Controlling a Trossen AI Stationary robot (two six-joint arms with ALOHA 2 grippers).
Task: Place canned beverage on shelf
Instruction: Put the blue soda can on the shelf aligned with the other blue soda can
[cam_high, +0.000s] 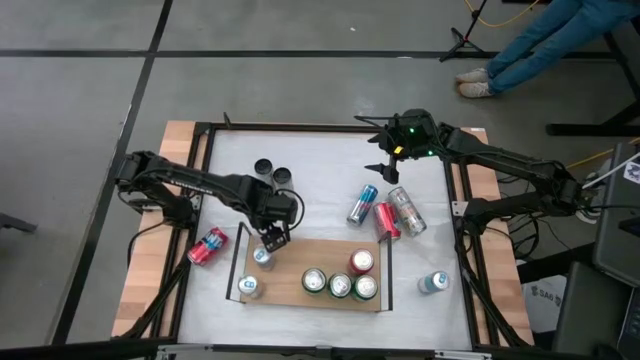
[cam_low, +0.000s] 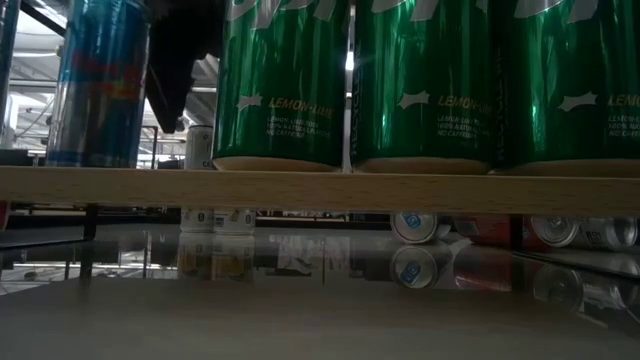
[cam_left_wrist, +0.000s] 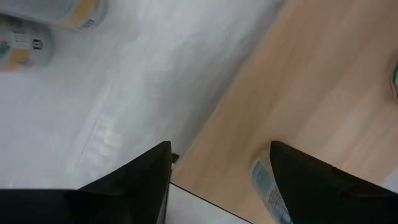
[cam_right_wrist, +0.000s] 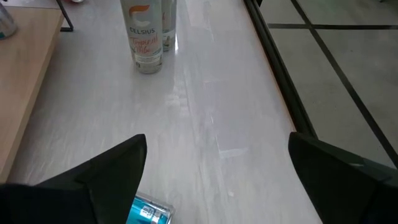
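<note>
The shelf (cam_high: 312, 262) is lying on the white worktop (cam_high: 320, 165) and is carrying six upright cans: three green cans (cam_high: 340, 285), a red-topped can (cam_high: 361, 262), a pale can (cam_high: 249, 287) and a blue can (cam_high: 263, 257). The left tool (cam_high: 275, 238) is hanging just above that blue can, its fingers (cam_left_wrist: 140, 177) standing wide and holding nothing. The right tool (cam_high: 385, 150) is waiting over the far side of the worktop, fingers also wide apart, above a blue can (cam_right_wrist: 149, 213) that is lying on its side.
</note>
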